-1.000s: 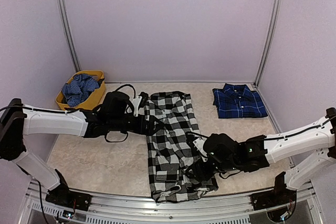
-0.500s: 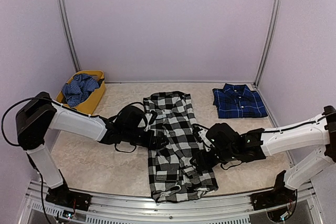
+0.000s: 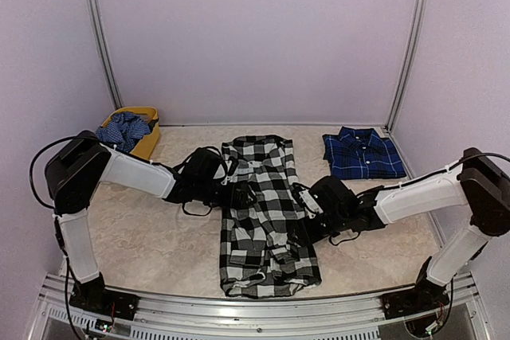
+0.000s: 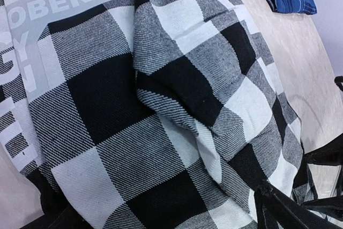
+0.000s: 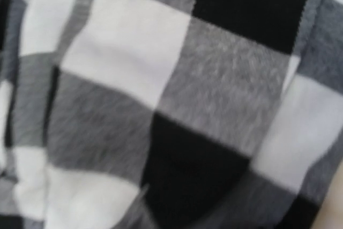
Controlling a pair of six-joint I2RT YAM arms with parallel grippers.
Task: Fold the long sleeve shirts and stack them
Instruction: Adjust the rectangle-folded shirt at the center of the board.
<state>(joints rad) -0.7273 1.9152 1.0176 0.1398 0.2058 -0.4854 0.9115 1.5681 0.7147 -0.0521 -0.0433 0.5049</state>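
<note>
The black-and-white check shirt [image 3: 256, 197] lies lengthwise in the middle of the table, rumpled along its right side. White lettering on a light grey patch [image 4: 59, 9] shows in the left wrist view. My left gripper [image 3: 241, 194] sits low over the shirt's left middle, jaws wide apart, with cloth bulging between the fingers [image 4: 278, 210]. My right gripper [image 3: 306, 221] presses against the shirt's right edge; its wrist view is filled with blurred checks [image 5: 177, 95] and its fingers are hidden. The navy plaid shirt [image 3: 362, 154] lies folded at the back right.
A yellow basket [image 3: 148, 139] holding a blue checked cloth [image 3: 123, 127] stands at the back left. Purple walls with metal posts close in the table on three sides. A metal rail [image 3: 255, 312] runs along the near edge.
Both grippers have moved farther onto the check shirt, the left one in from the left, the right one away from the near edge. The shirt's lower end has shifted back and bunched.
</note>
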